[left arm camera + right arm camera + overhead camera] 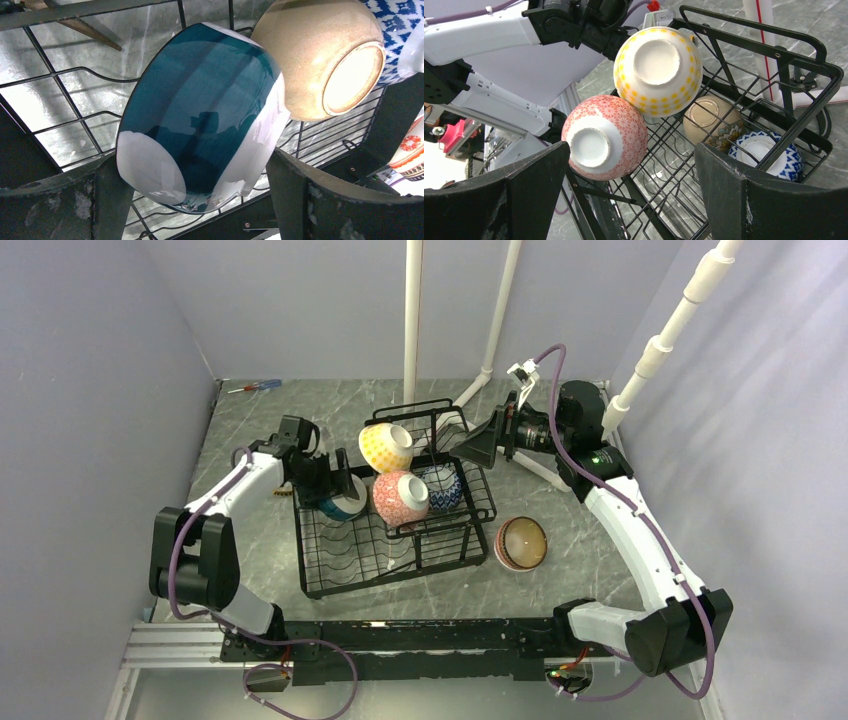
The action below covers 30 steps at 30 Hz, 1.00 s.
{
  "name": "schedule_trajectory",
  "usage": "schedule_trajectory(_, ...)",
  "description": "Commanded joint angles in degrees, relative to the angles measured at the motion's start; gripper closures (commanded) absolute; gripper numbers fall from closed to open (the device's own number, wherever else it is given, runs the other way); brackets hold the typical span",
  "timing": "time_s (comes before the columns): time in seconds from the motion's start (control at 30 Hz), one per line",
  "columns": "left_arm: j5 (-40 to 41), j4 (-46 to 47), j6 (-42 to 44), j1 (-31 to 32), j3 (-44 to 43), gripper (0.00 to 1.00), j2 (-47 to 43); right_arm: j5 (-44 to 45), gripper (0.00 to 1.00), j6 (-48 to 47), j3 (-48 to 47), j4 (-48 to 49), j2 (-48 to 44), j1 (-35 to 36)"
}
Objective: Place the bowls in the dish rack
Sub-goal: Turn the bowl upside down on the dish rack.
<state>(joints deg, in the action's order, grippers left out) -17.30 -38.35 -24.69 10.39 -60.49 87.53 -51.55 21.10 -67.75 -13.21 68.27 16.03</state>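
Observation:
The black dish rack [400,565] stands mid-table. A teal bowl [345,508] leans on its edge on the wires at the rack's left side, and my left gripper [335,492] stands open around it, fingers either side. In the left wrist view the teal bowl [200,100] fills the gap of the left gripper [192,167]. A yellow dotted bowl [385,446], a pink-red bowl [400,498] and a blue-white bowl [441,487] sit in the rack; a beige bowl [711,125] shows too. A brown striped bowl [521,543] lies on the table, right of the rack. My right gripper [478,448] hovers open and empty at the rack's far right.
A screwdriver [255,386] lies at the far left of the table. White pipes [412,320] rise behind the rack, and another white pipe [655,350] slants at the right. Grey walls close in on both sides.

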Motion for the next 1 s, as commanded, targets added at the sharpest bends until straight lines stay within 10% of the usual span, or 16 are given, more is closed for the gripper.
schedule_trajectory(0.0,11.0,-5.0,1.4,1.0,-1.6,0.06,1.6,-0.8,0.00,0.0,-0.5,2.5,-0.7,-0.2)
schedule_trajectory(0.37,20.6,-13.1,2.6,5.0,-7.4,0.06,3.9,-1.0,0.00,0.1,-0.7,2.7,-0.4,-0.2)
schedule_trajectory(0.97,9.9,-12.6,2.0,4.2,-5.2,0.06,2.9,-0.5,0.00,-0.8,-0.9,1.5,-1.2,-0.2)
